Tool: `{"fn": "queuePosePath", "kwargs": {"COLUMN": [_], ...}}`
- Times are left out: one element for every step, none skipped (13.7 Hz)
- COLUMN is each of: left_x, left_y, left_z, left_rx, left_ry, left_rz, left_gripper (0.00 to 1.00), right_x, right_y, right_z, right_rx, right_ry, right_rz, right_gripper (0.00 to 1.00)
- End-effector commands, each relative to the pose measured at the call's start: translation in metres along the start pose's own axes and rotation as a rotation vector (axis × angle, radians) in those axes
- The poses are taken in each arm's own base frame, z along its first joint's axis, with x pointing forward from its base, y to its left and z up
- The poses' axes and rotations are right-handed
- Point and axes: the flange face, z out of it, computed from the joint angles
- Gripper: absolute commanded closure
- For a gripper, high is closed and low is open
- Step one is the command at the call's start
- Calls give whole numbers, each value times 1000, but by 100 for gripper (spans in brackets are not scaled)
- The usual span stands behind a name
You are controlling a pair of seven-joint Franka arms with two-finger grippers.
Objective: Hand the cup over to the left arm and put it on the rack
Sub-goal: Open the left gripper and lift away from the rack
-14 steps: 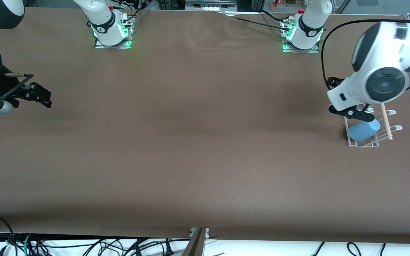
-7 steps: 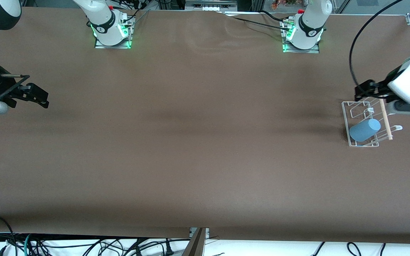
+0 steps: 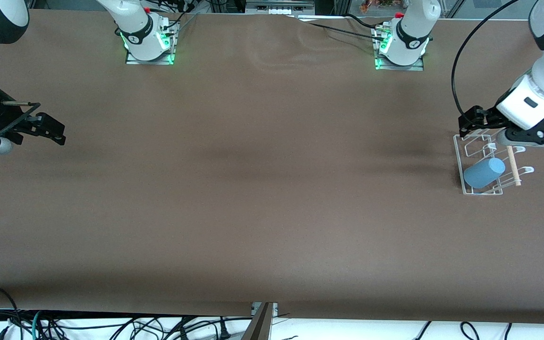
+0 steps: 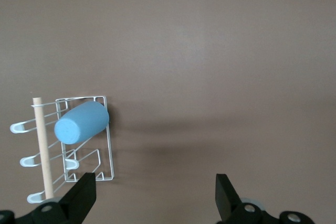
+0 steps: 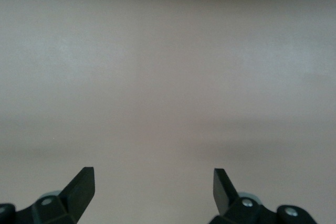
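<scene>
Left gripper is pulling up off the rack since a second ago, jaws spread wide, holding nothing. Cup is lying tilted on the rack's wires, beside the wooden dowel, at the left arm's end of the worktop. Right gripper is waiting over the right arm's end, also spread, empty.
</scene>
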Motion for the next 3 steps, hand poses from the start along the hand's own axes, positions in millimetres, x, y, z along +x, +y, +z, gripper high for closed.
{"fn": "queuePosePath", "kwargs": {"left_x": [-7,-7,-7], "left_y": [-1,1,0], "left_z": [-5,-4,-5], "left_rx": [-21,-21,-21], "left_ry": [15,14,14], "left_rz": [1,5,1], "left_gripper": [0,0,0], "right_x": [-1,-1,0], "right_y": [-10,-14,-14], "right_z": [-8,-8,-10], "right_rx": [-3,-2,0], "right_ry": [14,16,20], "right_rz": [-23,-27,-27], "right_gripper": [0,0,0]}}
